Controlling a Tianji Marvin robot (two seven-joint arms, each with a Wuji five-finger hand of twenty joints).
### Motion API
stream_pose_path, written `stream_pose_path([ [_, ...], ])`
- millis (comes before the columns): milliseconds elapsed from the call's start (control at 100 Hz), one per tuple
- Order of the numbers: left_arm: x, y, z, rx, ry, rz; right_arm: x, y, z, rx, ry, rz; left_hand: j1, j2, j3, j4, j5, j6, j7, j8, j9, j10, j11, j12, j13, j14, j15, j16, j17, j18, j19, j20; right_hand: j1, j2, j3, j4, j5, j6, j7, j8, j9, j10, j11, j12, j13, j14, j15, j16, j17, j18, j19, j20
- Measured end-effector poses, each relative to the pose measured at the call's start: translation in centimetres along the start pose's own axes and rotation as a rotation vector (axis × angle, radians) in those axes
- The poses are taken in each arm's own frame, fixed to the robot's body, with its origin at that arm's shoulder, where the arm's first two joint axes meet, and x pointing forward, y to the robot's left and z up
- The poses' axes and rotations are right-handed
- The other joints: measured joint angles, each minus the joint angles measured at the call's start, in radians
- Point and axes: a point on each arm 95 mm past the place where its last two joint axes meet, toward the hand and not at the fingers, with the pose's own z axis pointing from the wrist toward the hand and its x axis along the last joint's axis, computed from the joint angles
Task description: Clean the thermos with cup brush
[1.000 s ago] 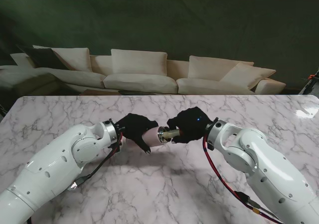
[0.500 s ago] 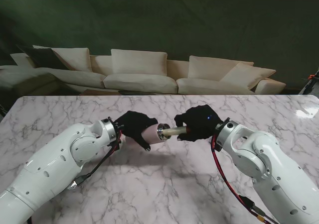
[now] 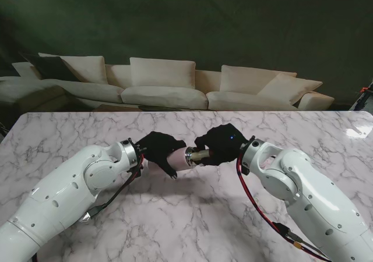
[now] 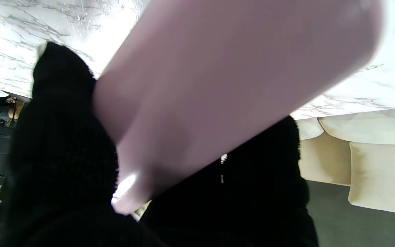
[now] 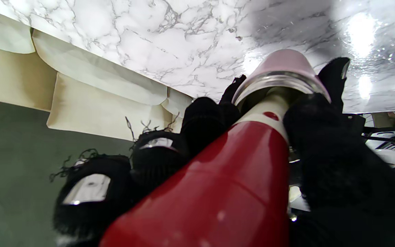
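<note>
My left hand [image 3: 159,148], in a black glove, is shut on a pale pink thermos [image 3: 178,158] held on its side above the table, its steel-rimmed mouth [image 3: 189,157] facing right. The pink body fills the left wrist view [image 4: 225,85]. My right hand [image 3: 221,145] is shut on the cup brush [image 3: 200,155], whose cream shaft runs into the mouth. In the right wrist view the brush's red handle [image 5: 218,185] leads to the thermos rim [image 5: 279,80]. The brush head is hidden inside.
The white marble table [image 3: 192,221] lies under both arms. A cream sofa [image 3: 169,87] stands beyond the far edge against a dark wall. A bright glare patch [image 3: 358,131] sits on the table's far right corner.
My right hand drew back to the right half a second ago, baring more brush shaft, and has now pushed left again, close against the thermos mouth. The left hand has held still.
</note>
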Motion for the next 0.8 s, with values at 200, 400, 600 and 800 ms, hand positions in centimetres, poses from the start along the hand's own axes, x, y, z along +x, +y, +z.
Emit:
stream_pose_path([
  [200,-0.1,-0.5,-0.1,0.008,-0.001,0.003,-0.1,0.7,-0.8,-0.016,-0.017,0.0,0.0,0.0,0.0,0.0,0.0,0.0,0.0,0.0,0.0,0.0,0.0,0.0,0.0,0.0,0.0,0.0,0.0,0.0,0.0,0.0,0.0,0.0,0.0,0.0,0.0,0.0,0.0,0.007,0.0,0.0,0.0,0.002,0.0,0.0,0.0,0.0,0.0,0.0,0.0,0.0],
  [400,0.0,-0.5,-0.2,0.01,-0.002,0.008,-0.2,1.3,-2.0,-0.027,-0.037,-0.013,0.0,0.0,0.0,0.0,0.0,0.0,0.0,0.0,0.0,0.0,0.0,0.0,0.0,0.0,0.0,0.0,0.0,0.0,0.0,0.0,0.0,0.0,0.0,0.0,0.0,-0.001,0.0,0.021,0.0,0.0,0.0,0.003,0.0,0.0,0.0,0.0,0.001,0.0,0.0,0.0],
  [600,-0.1,-0.3,-0.1,0.007,-0.002,0.007,-0.3,0.9,-1.9,-0.012,-0.04,0.011,0.0,0.0,0.0,0.0,0.0,0.0,0.0,0.0,0.0,0.0,0.0,0.0,0.0,0.0,0.0,0.0,0.0,0.0,0.0,0.0,0.0,0.0,0.0,0.0,0.0,-0.002,0.0,0.043,0.001,0.0,0.001,0.022,0.0,0.0,0.005,0.0,0.006,-0.008,0.028,0.002],
  [800,-0.2,0.2,-0.2,-0.002,-0.005,0.001,-0.4,0.2,-0.8,0.031,-0.02,0.032,0.0,0.0,0.0,0.0,0.0,0.0,0.0,0.0,0.0,0.0,0.0,0.0,0.0,0.0,0.0,0.0,0.0,0.0,0.0,0.0,0.0,0.0,0.0,-0.001,0.001,-0.002,0.0,0.07,0.005,0.0,0.011,0.05,0.0,0.0,0.006,0.024,0.012,-0.021,0.05,0.034],
])
